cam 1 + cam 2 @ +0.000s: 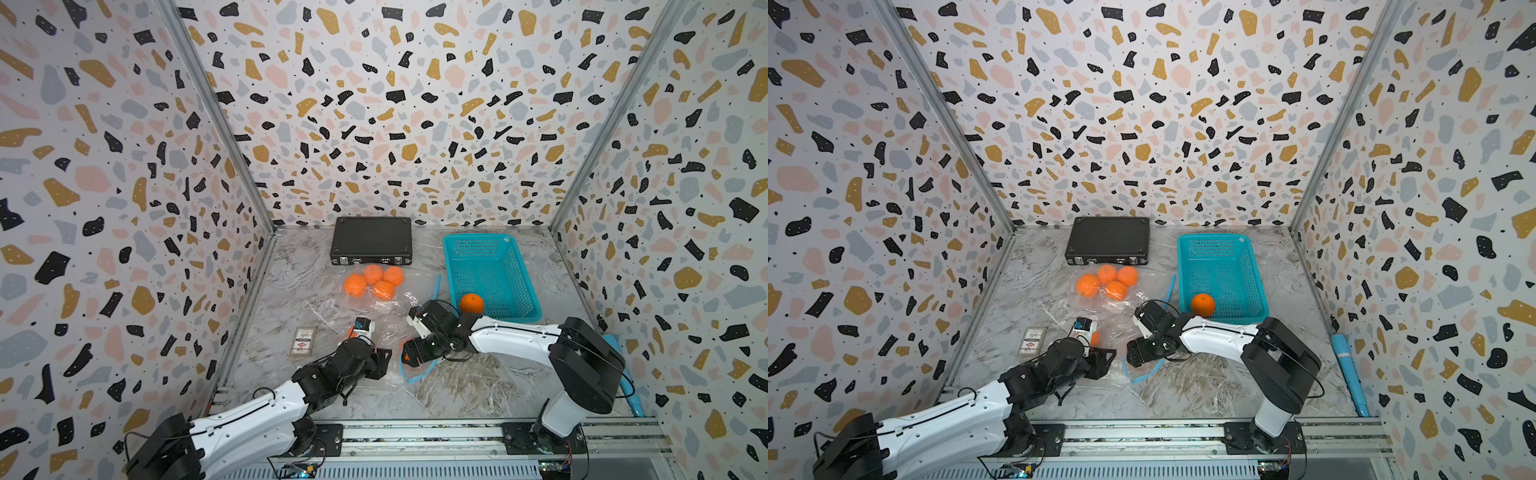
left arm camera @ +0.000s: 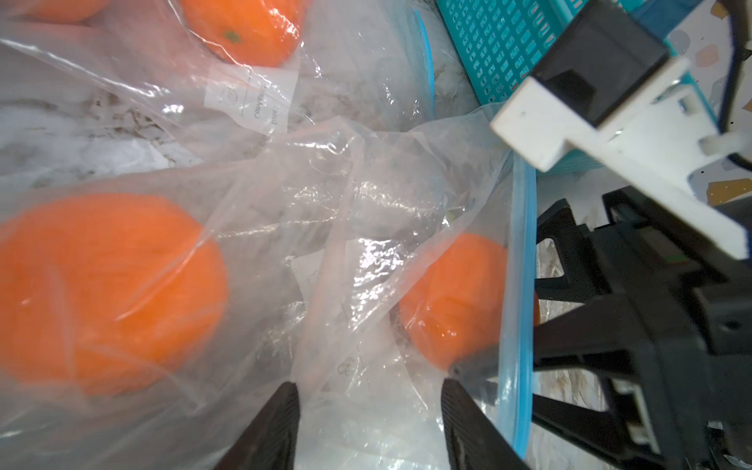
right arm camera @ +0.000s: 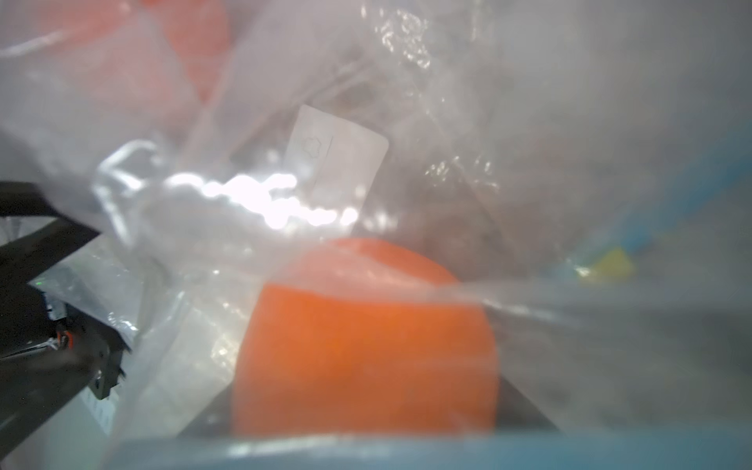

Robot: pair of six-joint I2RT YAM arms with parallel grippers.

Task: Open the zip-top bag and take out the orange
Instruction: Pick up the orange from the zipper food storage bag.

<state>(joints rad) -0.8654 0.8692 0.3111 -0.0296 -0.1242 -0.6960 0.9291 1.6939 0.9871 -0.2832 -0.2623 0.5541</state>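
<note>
**Surroundings.** At the back wall I see a black case (image 1: 371, 240). To its right stands a teal basket (image 1: 450, 266) with a lone fruit (image 1: 471, 303) at its near end. In front of the case, four fruits (image 1: 374, 282) lie bunched under clear film. A card pack (image 1: 304, 341) lies flat toward the left wall, and a blue tube (image 1: 1349, 374) lies along the right wall.

**Obstructions.** The bag (image 2: 366, 195) spreads crumpled across the middle of the scene, and its film veils nearly everything in my wrist views. Its blue zip strip (image 2: 521, 264) runs just beside the right gripper (image 1: 409, 355). The right arm (image 1: 515, 332) crosses the basket's near rim in both top views.

**Task object.** The orange (image 3: 366, 350) sits just inside the zip strip, partly under film, at the right gripper's tips. Through the blur I cannot tell whether those jaws press it or merely flank it. A further fruit (image 2: 110, 293) lies under film by the left gripper (image 2: 370, 431).

**Arms.** The left arm (image 1: 257, 411) reaches low from the left end of the rail (image 1: 415, 436), forward and inward. Its gripper stands released, fingers (image 2: 272, 431) apart with loose film between them. The right arm rises from the rail's right end with its elbow high and its forearm stretched leftward. Its wrist points toward the left gripper; the two are near but not touching.
</note>
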